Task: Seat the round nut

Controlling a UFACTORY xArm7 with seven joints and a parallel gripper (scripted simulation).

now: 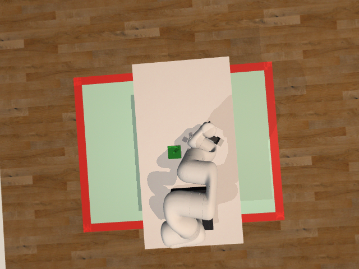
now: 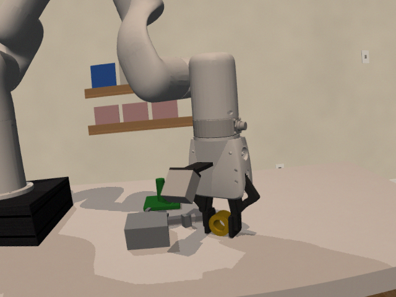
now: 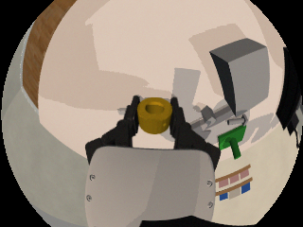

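1 gold nut (image 2: pixel 219 223), 1 green peg (image 2: pixel 159 188), 1 grey block (image 2: pixel 146 229), all on 1 bench (image 2: pixel 319 204). 1 pincer (image 2: pixel 221 229). Behind peg: 2 wall shelves (image 2: pixel 140 125), 3 pink boxes (image 2: pixel 135 111), 2 blue boxes (image 2: pixel 103 74).

The arm (image 2: pixel 150 68) is smooth off-white tubing on a black stepped pedestal (image 2: pixel 47 192) at the exterior frame's lower left. A grey band rings the wrist. The pale claw (image 2: pixel 223 220) housing shows small screws, black fingers (image 2: pixel 234 220), and perhaps a grey box-shaped camera (image 2: pixel 179 185).
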